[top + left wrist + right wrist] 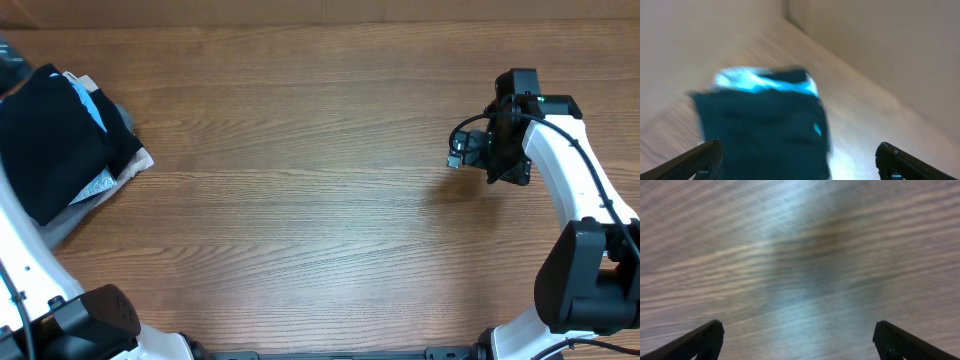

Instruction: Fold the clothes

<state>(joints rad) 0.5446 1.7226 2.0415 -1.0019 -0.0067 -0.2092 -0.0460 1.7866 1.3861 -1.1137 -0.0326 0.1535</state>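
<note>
A pile of clothes (70,140) lies at the table's far left, with a black garment on top and light blue, grey and beige pieces under it. The left wrist view, blurred, shows the dark garment (765,130) with a light blue piece behind it. My left gripper (797,160) is open, its fingers wide apart over the dark garment, holding nothing; it is out of the overhead view. My right gripper (460,155) hangs over bare wood at the right; in the right wrist view (797,340) it is open and empty.
The wooden table (320,200) fills the overhead view. The left arm's base (95,320) is at the front left and the right arm's base (580,290) at the front right. A pale wall (880,50) shows behind the pile.
</note>
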